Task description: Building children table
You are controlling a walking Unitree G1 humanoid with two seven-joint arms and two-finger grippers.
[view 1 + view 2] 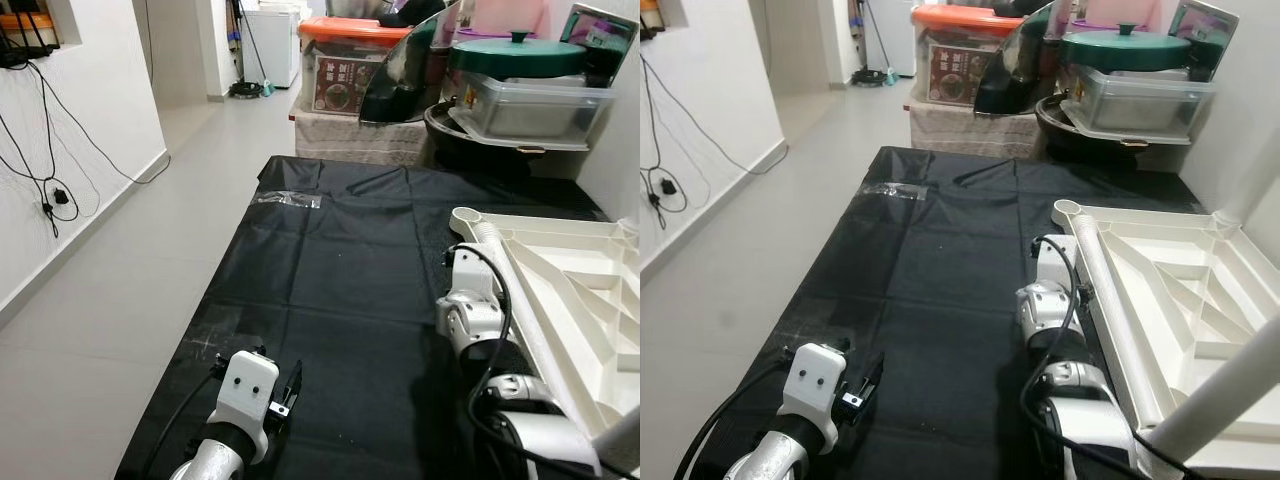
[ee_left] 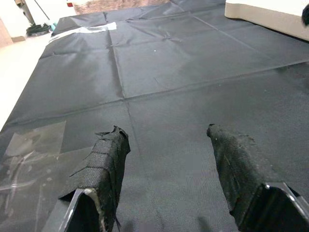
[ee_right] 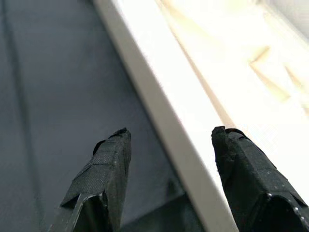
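Note:
A white plastic table top (image 1: 570,290) lies upside down, ribs up, on the right side of a black mat (image 1: 330,270). A white table leg (image 1: 1225,385) slants across its near right corner. My right gripper (image 3: 169,133) is open, its fingers (image 3: 108,159) astride the table top's rounded left edge (image 3: 159,111); from the head, the silver right arm (image 1: 470,320) hides it. My left gripper (image 2: 161,130) is open and empty, low over the mat's near left part, where its fingers (image 1: 292,383) also show.
A strip of clear tape is stuck on the far left of the mat. Storage boxes (image 1: 345,60), a green-lidded pot (image 1: 515,55) and a clear tub (image 1: 530,105) are stacked beyond the mat. Grey floor (image 1: 130,260) and a wall with hanging cables (image 1: 50,150) lie left.

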